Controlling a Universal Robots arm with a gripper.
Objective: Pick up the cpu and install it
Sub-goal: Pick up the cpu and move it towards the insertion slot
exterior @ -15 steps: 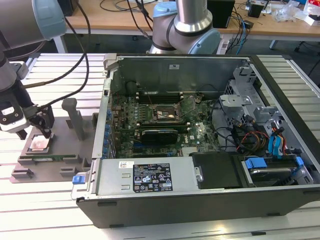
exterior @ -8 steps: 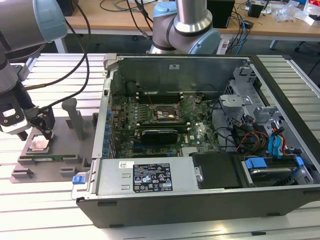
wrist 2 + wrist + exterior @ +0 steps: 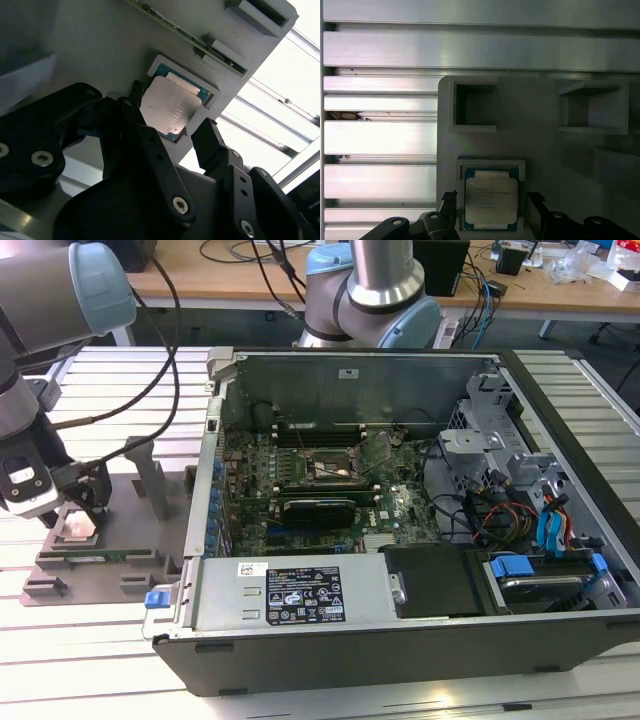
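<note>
While hanging over the grey tray (image 3: 555, 160), straddles the cpu (image 3: 490, 201) with hand (image 3: 491, 197) released. Found at nine o'clock of the computer case (image 3: 400, 645) in the exterior view.

I see my gripper (image 3: 171, 114) straddling the cpu (image 3: 490, 200), fingers (image 3: 535, 207) wide, pocket rim (image 3: 490, 162) tight beside each, tray posts (image 3: 150, 475) near the arm, open slatted table (image 3: 90, 640) around, computer case (image 3: 400, 640) well apart.

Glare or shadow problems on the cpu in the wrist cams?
Second wrist view: cpu has a soft sheen, table slats are blown out white, gripper fingers are dark. First wrist view: cpu evenly lit, slats glare in bright bands.
</note>
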